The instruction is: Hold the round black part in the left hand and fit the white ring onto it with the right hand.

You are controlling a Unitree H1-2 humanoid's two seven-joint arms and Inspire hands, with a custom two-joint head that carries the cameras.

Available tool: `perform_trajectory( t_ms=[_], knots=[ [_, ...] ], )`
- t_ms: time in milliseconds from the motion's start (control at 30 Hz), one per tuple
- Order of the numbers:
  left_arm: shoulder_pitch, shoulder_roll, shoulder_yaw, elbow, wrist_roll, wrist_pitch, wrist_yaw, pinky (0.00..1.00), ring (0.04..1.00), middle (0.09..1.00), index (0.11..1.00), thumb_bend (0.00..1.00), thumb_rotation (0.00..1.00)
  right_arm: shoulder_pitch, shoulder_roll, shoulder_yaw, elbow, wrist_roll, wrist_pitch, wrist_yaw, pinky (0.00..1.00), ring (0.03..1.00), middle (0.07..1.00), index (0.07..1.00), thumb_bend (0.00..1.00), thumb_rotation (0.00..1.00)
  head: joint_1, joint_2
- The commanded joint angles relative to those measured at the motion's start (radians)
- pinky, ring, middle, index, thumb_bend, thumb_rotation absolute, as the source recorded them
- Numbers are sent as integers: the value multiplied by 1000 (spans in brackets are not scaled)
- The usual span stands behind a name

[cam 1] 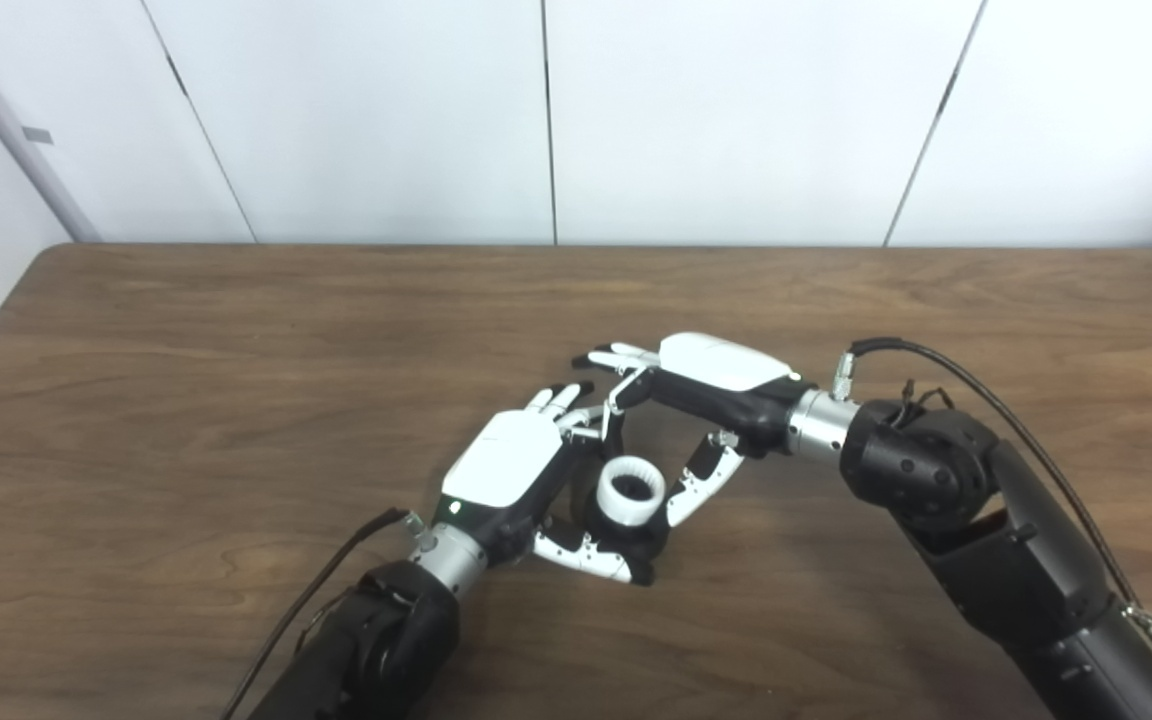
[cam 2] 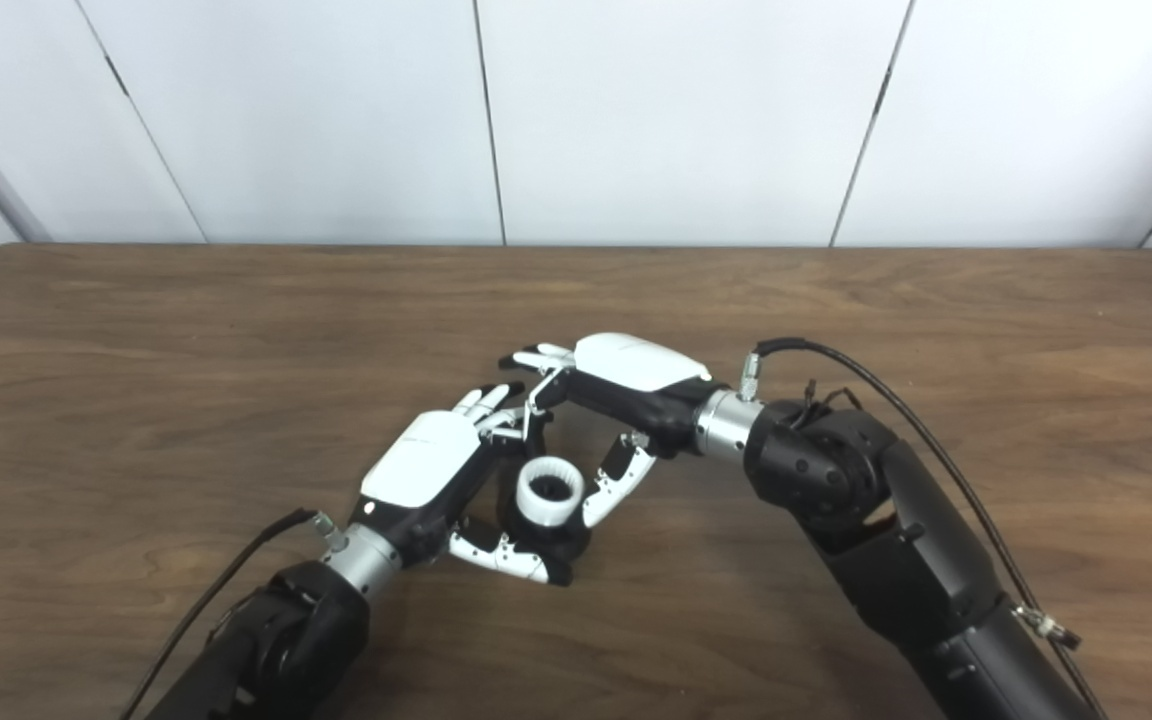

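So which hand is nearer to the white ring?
Left. The left hand cups the white ring from its left and below; the right hand arches just above it.

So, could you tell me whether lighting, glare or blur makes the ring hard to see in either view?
Left eye view: even, soft light, faint shadows on the table, white ring clear between the left hand and right hand. Right eye view: same light, slightly soft; the black part beneath the ring merges with dark fingers.

White ring [cam 1: 631,490] between both hands
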Motion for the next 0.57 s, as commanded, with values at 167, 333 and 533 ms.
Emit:
perform_trajectory(
  t_ms=[167,333,533],
  knots=[
    [10,6,-14,16,5,-6,-40,1000,997,878,479,520,48,-37,-14,-20,-36,17,4,0,939,1000,1000,742,1000,342,16,1],
    [8,0,-15,22,8,-4,-37,1000,997,881,479,520,48,-35,-14,-22,-34,14,8,-1,953,1000,1000,766,1000,370,16,-3],
    [2,0,-16,37,12,-10,-29,1000,995,882,478,521,48,-46,-23,-12,-36,14,43,35,994,1000,1000,882,1000,476,8,-12]
  ],
)
